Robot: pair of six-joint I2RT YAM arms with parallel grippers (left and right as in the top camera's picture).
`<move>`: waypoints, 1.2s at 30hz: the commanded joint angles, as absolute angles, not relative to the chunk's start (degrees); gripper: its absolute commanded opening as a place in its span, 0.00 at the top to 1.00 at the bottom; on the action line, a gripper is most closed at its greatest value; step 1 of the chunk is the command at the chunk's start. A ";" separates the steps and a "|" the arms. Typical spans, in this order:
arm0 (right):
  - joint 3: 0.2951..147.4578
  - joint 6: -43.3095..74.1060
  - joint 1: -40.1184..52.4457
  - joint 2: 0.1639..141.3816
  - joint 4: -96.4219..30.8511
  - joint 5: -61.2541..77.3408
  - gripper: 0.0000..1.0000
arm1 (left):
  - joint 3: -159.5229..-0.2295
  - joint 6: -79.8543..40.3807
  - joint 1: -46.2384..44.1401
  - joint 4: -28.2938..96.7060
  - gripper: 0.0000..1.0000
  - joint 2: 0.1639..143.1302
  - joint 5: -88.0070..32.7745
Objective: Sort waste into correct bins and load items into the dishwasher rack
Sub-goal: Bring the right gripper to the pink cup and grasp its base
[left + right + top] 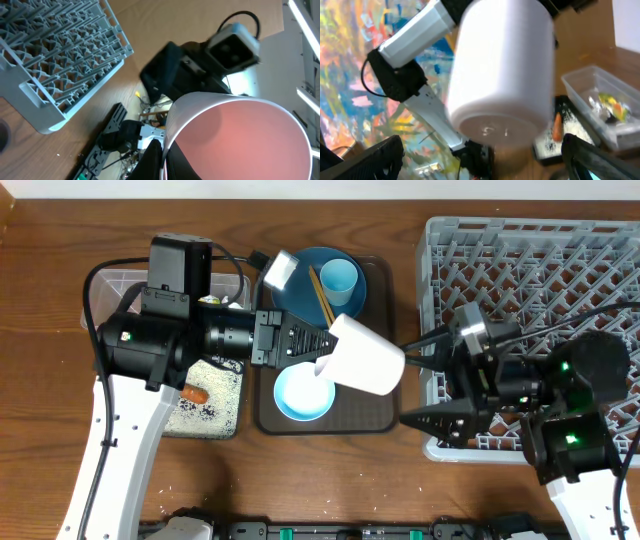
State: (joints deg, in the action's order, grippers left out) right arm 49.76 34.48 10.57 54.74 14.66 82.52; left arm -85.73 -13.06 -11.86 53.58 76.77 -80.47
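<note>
The pinkish-white cup [365, 355] is up off the desk [330, 480]. It's tipped on its side in the air, right over the near end of the brown serving tray [375, 418] and partly above the white bowl [300, 395]. The left claw [322, 362] is clenched on its rim, mouth facing that arm, pink inside showing to the left wrist camera. The base points at the right claw [403, 383], which gapes wide with nothing in it, fingers either side of the base; I can't tell if they touch.

On the tray's far end sits the blue plate [300, 295], carrying the light blue cup [338, 278] and the chopsticks [320, 295]. Left of the tray is the black tray [215, 405], with rice scattered in it and the carrot [195, 393], and the clear tub [110, 285] beyond. The dishwasher rack [540, 270] stands to the right.
</note>
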 commanded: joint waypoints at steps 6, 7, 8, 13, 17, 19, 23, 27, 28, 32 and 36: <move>50.57 42.68 13.58 54.85 20.82 78.19 0.01 | -85.45 -11.81 -11.99 54.00 0.94 76.79 -80.12; 50.57 42.57 14.06 55.13 20.84 78.17 0.01 | -85.45 -11.81 -12.01 54.00 0.94 76.79 -80.12; 50.57 42.57 14.48 55.42 20.84 78.04 0.01 | -85.45 -11.81 -12.16 53.98 0.94 76.79 -80.12; 50.57 41.67 16.62 57.89 20.86 76.42 0.01 | -85.45 -11.79 -13.56 53.95 0.94 76.79 -80.07; 50.57 41.74 17.34 59.42 21.80 75.85 0.06 | -85.45 -11.14 -14.24 53.95 0.94 76.77 -80.07; 50.57 41.76 17.32 59.59 22.72 75.83 0.15 | -85.45 -11.14 -14.22 53.95 0.94 76.79 -80.07; 50.57 42.57 17.32 59.57 25.85 75.79 0.30 | -85.45 -11.14 -14.22 53.98 0.94 76.79 -80.05; 50.57 44.16 17.32 59.57 27.75 75.64 0.37 | -85.45 -11.14 -14.22 53.95 0.93 76.79 -80.05; 50.57 44.16 17.32 59.57 27.73 75.61 0.38 | -85.45 -11.14 -14.22 53.98 0.93 76.79 -80.05; 50.57 44.12 17.28 59.59 27.66 75.37 0.41 | -85.45 -10.92 -14.22 53.98 0.89 76.79 -80.03; 50.57 44.07 17.17 59.59 27.66 75.00 0.43 | -85.45 -10.92 -14.24 53.98 0.88 76.79 -80.03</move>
